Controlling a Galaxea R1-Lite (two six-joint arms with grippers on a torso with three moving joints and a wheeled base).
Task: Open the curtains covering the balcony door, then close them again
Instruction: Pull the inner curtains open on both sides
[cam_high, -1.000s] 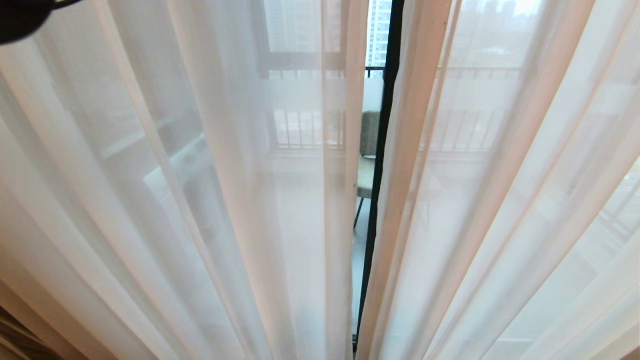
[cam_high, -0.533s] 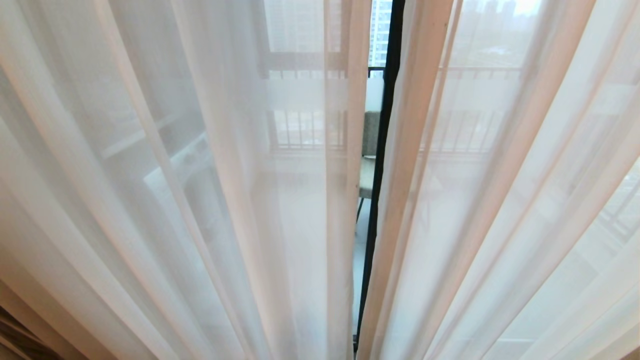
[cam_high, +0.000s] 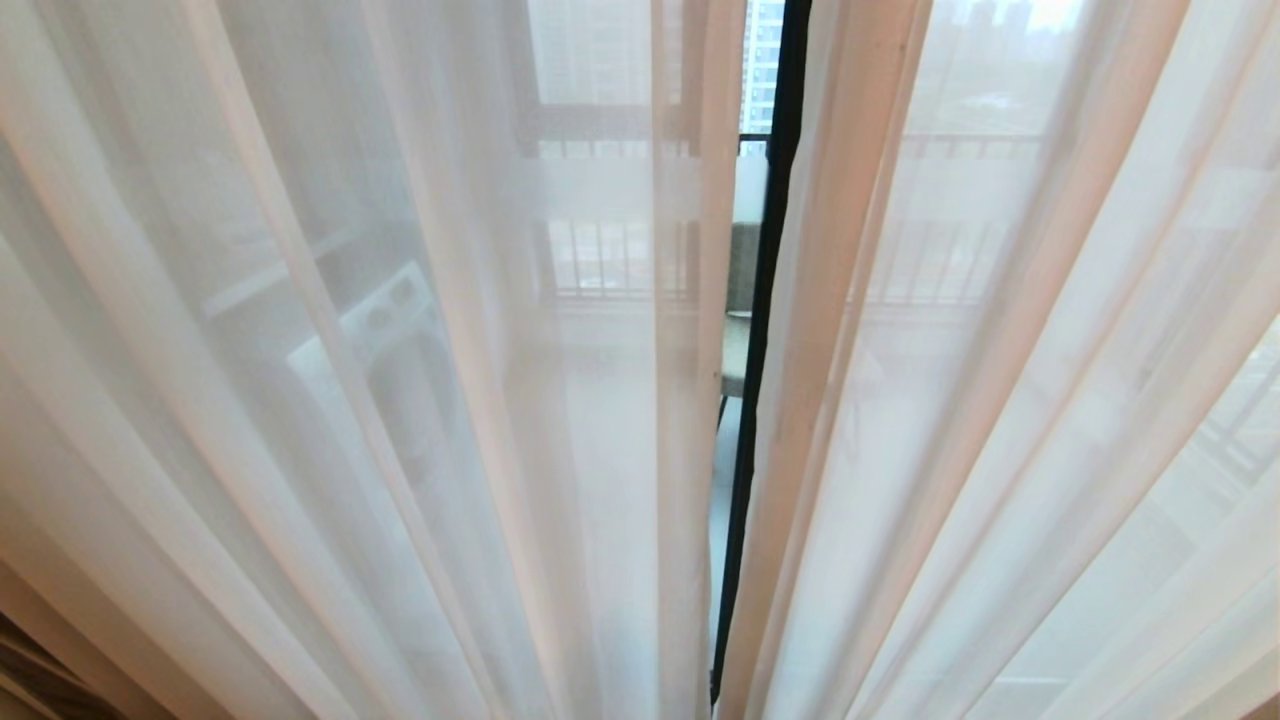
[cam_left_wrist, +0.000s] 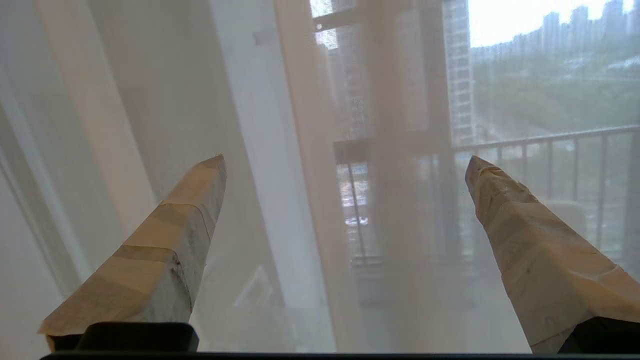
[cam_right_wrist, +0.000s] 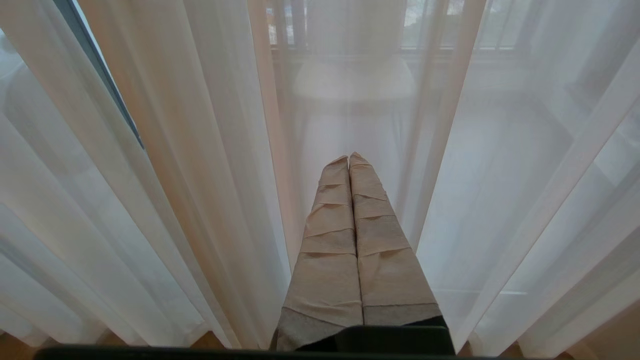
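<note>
Two pincers face the curtains (cam_high: 400, 400) — left pincer (cam_left_wrist: 345, 165) spread, right pincer (cam_right_wrist: 348, 159) pressed together.

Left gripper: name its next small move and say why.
Probably ease the left gripper forward so a fold of the sheer curtains sits between its fingers, then close. It is open wide and empty before the fabric, and only a narrow gap shows in the head view. The right gripper is shut and idle.
</note>
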